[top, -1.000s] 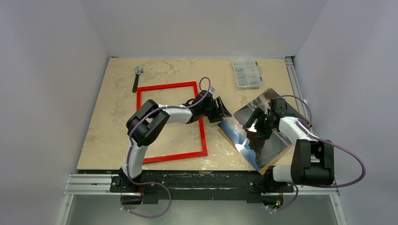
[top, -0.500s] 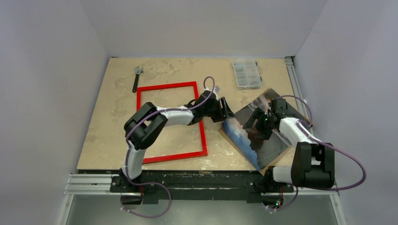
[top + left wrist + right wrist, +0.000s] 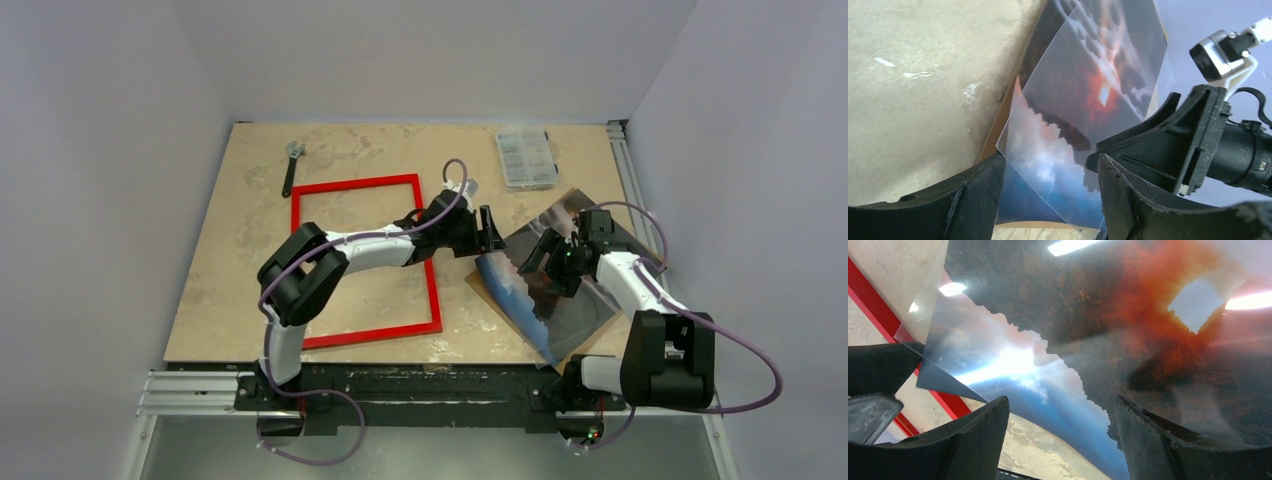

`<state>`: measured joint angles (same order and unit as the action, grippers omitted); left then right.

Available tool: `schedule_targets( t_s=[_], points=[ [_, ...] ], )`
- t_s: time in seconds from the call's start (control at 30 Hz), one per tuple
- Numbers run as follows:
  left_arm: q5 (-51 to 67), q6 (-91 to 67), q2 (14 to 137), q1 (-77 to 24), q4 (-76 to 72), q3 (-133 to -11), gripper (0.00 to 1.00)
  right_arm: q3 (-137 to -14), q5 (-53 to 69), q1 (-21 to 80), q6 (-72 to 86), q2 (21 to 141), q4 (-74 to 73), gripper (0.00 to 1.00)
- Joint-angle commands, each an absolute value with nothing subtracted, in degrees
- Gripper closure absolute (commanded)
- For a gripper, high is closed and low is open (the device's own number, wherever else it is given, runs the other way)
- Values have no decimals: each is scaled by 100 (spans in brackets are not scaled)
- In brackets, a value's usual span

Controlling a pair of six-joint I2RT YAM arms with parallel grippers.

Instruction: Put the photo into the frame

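The photo (image 3: pixel 562 300), dark rocks, orange sunset and blue water, lies face up on a brown backing board (image 3: pixel 577 351) at the table's right. A clear sheet (image 3: pixel 1058 150) sits tilted over it, one corner raised. My left gripper (image 3: pixel 492 232) is open at the photo's left corner. In the left wrist view (image 3: pixel 1048 200) the clear sheet's edge lies between its jaws. My right gripper (image 3: pixel 540 265) is open over the photo's middle, and the photo (image 3: pixel 1108 340) fills its wrist view (image 3: pixel 1063 440). The red frame (image 3: pixel 360 185) lies flat to the left, under my left arm.
A wrench (image 3: pixel 291 165) lies at the back left beside the frame. A clear parts box (image 3: pixel 526 157) stands at the back right. A metal rail (image 3: pixel 630 170) runs along the table's right edge. The two grippers are close together.
My left gripper has risen a little at the photo's left corner. My right gripper has shifted slightly over the photo.
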<state>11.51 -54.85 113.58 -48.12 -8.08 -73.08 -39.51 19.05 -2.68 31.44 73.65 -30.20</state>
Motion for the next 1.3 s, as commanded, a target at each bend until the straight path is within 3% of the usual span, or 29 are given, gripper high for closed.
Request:
schedule_targets(
  t_s=[0.0,0.4,0.9,1.27],
  points=[
    [1142,-5122,11111,-4954,-822,-7659,34,-4169,2013,-272,3076,7279,-3082,24],
    [857,-5100,10940,-4957,-813,-7584,32,-4182,1950,-272,3043,7094,-3165,24],
    [847,-4525,11040,-4966,-11,-8370,29,-4168,1923,-270,3010,7058,-3181,24],
    [1335,-5062,11373,-4968,-688,-7928,32,-4250,1927,-272,3011,6941,-3251,25]
  ],
)
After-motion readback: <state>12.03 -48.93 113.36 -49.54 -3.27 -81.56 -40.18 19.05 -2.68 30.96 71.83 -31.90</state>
